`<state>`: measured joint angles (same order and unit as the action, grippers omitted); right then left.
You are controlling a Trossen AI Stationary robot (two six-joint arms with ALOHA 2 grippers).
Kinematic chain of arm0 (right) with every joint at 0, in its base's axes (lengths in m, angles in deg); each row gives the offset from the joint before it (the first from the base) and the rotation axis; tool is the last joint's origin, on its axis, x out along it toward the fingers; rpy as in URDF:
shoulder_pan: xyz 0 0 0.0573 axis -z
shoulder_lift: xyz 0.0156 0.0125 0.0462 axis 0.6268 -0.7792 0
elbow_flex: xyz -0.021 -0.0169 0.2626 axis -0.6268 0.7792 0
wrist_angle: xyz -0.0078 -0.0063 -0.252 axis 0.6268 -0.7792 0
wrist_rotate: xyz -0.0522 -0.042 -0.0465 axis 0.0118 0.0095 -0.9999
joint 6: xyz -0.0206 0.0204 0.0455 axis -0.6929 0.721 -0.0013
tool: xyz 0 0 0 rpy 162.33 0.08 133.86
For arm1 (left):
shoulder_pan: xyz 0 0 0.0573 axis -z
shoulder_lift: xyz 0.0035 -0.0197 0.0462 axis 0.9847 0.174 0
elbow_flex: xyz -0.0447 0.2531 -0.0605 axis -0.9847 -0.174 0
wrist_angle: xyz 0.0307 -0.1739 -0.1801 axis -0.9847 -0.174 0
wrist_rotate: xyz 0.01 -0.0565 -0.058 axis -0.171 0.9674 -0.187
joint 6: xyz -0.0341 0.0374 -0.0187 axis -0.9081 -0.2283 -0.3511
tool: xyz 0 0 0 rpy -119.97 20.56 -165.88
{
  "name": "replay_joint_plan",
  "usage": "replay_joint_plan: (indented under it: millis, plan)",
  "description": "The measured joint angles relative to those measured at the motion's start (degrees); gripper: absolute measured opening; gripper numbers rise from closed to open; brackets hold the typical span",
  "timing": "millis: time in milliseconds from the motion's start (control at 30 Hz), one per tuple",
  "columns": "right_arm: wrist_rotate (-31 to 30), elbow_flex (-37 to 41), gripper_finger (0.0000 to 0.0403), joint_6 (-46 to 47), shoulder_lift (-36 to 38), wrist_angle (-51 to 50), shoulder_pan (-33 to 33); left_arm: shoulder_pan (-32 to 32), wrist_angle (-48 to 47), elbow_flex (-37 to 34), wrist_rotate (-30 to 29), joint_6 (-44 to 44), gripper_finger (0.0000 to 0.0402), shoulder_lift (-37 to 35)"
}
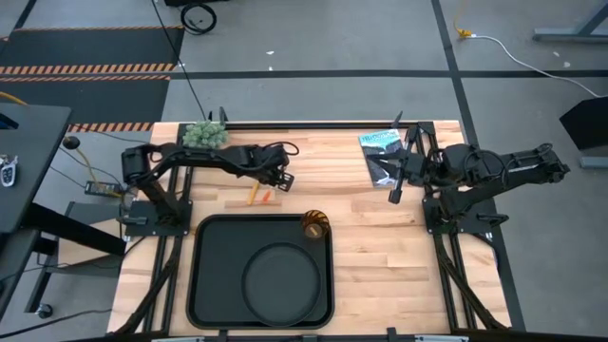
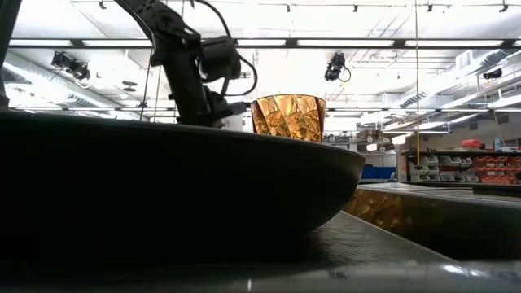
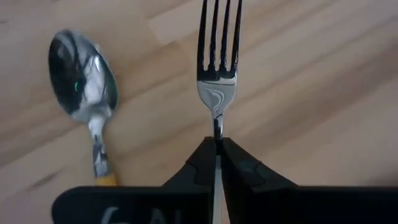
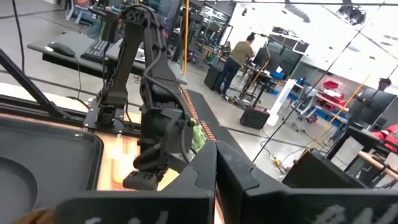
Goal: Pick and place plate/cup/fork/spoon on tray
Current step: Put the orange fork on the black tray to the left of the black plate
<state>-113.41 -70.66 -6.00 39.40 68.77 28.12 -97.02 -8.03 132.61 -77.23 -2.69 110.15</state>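
Clamped between the left gripper's (image 3: 217,146) closed fingers, the fork (image 3: 217,68) is held over the table, the spoon (image 3: 84,81) lying beside it unpicked. Farther off, the plate (image 1: 280,275) and cup (image 1: 314,224) are judged already placed on the tray (image 1: 211,275). The right gripper (image 1: 397,180) waits aside, fingers together.

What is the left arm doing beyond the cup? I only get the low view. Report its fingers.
Observer: The left gripper has its fingers shut on the fork, just below the tines.
Operator: Locate the spoon.
Observer: The spoon lies on the wooden table beside the fork, outside the tray.
Operator: Give me the right arm.
Observer: The right gripper waits near the table's far right, fingers shut.
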Motion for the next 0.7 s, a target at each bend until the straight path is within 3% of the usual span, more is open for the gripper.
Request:
replay_joint_plan:
  millis: [300, 700]
  plan:
    - [0.1, 0.0, 0.0008, -1.4, 0.0, 0.7, 1.2, 5.7, -9.6, 0.1, 0.6, -4.0, 0.0016, -4.7]
    - [5.1, 0.0, 0.0008, -1.3, -0.1, 0.9, 2.7, 18.8, -19.4, 0.1, 1.5, -18.9, 0.0016, -7.5]
